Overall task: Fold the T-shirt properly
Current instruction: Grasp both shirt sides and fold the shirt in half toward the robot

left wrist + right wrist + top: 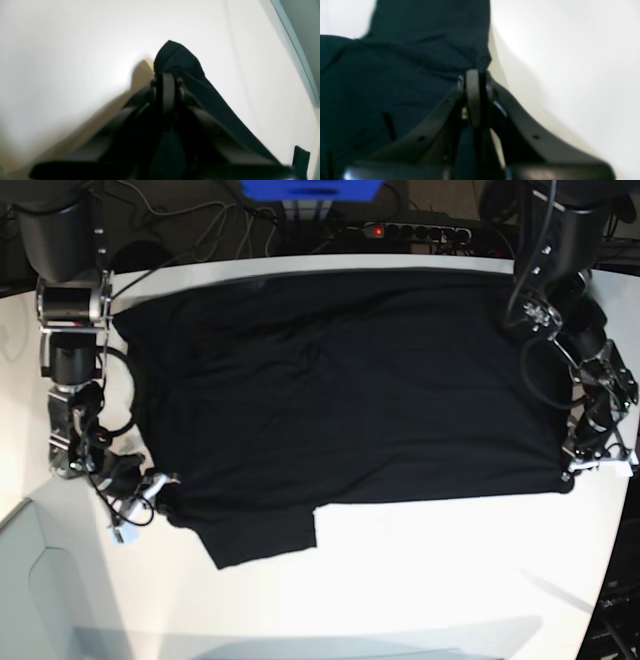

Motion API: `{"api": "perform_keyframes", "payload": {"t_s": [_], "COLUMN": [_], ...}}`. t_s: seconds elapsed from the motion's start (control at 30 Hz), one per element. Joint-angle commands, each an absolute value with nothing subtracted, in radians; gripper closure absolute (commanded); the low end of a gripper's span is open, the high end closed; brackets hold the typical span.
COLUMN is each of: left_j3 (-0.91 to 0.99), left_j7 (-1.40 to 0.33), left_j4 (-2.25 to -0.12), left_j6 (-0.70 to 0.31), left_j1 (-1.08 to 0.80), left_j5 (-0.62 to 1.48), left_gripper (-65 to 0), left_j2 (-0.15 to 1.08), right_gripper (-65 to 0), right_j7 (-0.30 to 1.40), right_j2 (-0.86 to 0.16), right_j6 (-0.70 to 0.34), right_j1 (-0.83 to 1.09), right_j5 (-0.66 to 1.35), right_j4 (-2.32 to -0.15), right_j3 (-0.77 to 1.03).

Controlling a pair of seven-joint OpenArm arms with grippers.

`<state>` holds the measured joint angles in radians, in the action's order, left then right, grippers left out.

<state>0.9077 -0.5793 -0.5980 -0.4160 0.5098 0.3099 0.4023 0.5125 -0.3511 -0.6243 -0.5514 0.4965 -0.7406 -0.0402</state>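
The black T-shirt (340,400) lies spread on the white table (420,580), plain face up, with one sleeve (260,540) sticking out toward the front left. My left gripper (575,475) is at the shirt's front right corner. In the left wrist view the left gripper (168,75) is shut on a bunched fold of black cloth (180,60). My right gripper (165,490) is at the shirt's left edge by the sleeve. In the right wrist view the right gripper (475,72) is shut on the cloth's edge (407,75). No print shows.
A power strip (410,230) and cables lie behind the table's far edge, beside a blue object (310,188). The table's rounded edge and grey floor (50,580) show at the front left. Bare white table lies in front of the shirt.
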Motion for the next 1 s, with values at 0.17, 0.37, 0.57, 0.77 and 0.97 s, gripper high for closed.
{"api": "perform_keyframes", "payload": {"t_s": [0.17,0.37,0.57,0.77,0.97], "left_j3": [0.908,0.906,0.865,0.796,0.802], "left_j7": [-0.599,-0.682,-0.702,-0.699,-0.699], "left_j4": [-0.75,-0.941,-1.139,-1.33,-1.389], "left_j6": [-0.429,-0.43,-0.432,-0.432,-0.432], "left_j1": [0.486,0.406,0.274,0.13,0.058], "left_j5": [0.326,0.326,0.326,0.332,0.329], "left_gripper": [0.0,0.0,0.0,0.0,0.0], "left_j2": [0.424,0.38,0.337,0.334,0.334], "right_gripper": [0.0,0.0,0.0,0.0,0.0], "right_j7": [0.555,0.613,0.618,0.618,0.618], "right_j2": [-0.387,-0.387,-0.394,-0.394,-0.395], "right_j6": [-0.616,-0.616,-0.616,-0.616,-0.616], "right_j1": [-0.539,-0.427,-0.311,-0.208,-0.111], "right_j5": [0.512,0.509,0.507,0.507,0.506], "right_j4": [-0.881,-1.055,-1.15,-1.244,-1.345], "right_j3": [0.022,0.111,0.162,0.219,0.262]}}
